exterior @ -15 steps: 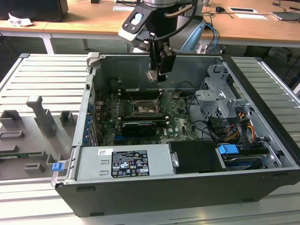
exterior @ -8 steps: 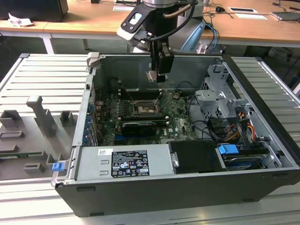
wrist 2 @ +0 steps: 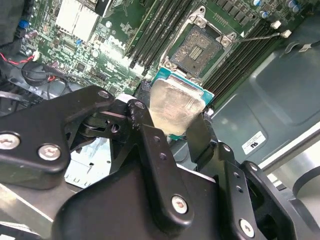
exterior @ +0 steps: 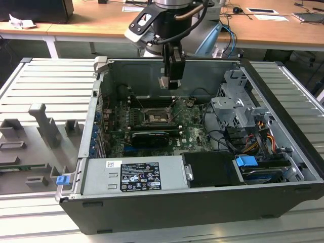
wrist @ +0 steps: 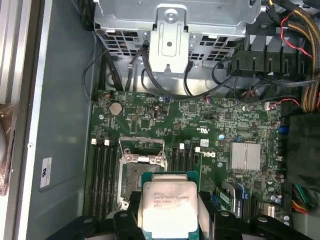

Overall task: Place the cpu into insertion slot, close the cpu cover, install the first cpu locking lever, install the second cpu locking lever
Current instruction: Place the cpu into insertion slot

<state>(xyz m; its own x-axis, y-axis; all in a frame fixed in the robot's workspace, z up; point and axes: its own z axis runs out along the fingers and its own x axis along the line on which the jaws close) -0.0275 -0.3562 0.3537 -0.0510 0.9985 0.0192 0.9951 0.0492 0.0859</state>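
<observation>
Wooden desks (exterior: 76, 23) stand behind the slatted metal table (exterior: 45, 86), where an open computer case (exterior: 283, 116) lies on its side. I hang over its green motherboard (exterior: 190, 129). My gripper (exterior: 169, 83) pinches the cpu (exterior: 163, 82) by two opposite edges. Both wrist views show its pale metal top between my black fingers (wrist 2: 145, 117), with the chip (wrist 2: 175, 107) held clear of the board. Below it the insertion slot (wrist 2: 200, 45) lies uncovered, its dark contact field bare inside the silver rim. In the first wrist view the chip (wrist: 168, 207) overlaps one side of the socket (wrist: 131, 175), which has long black memory slots (wrist: 102, 175) on either side.
</observation>
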